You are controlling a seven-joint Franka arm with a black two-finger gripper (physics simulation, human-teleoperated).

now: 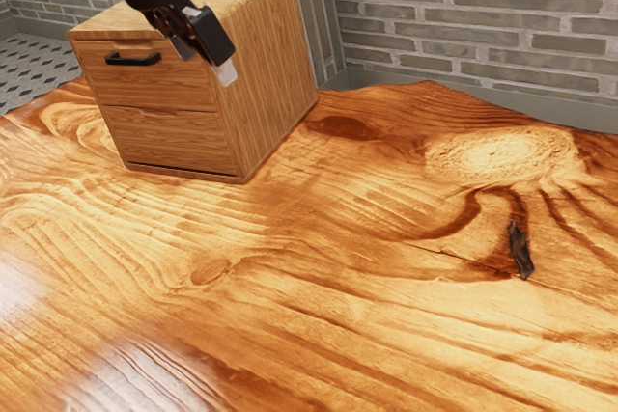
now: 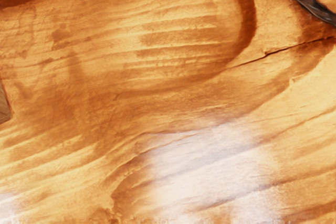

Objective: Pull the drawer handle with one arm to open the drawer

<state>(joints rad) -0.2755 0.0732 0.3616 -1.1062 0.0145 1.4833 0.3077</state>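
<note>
A wooden cabinet (image 1: 261,55) stands at the back of the exterior view's left, with two drawer fronts facing the near left. The top drawer (image 1: 145,79) carries a small black handle (image 1: 133,59) and sits flush with the cabinet face. My gripper (image 1: 205,61) hangs in front of the cabinet's upper front corner, to the exterior view's right of the handle and apart from it. Its fingers are open with nothing between them. In the wrist view a sliver of the cabinet (image 2: 3,106) shows beside the bare tabletop under my hand.
The glossy wood-grain table (image 1: 367,267) stretches wide toward the exterior view's right and front. A small dark grey object (image 1: 520,250) lies on its surface, also seen in the wrist view at the top right (image 2: 313,4). A brick wall (image 1: 483,7) runs behind.
</note>
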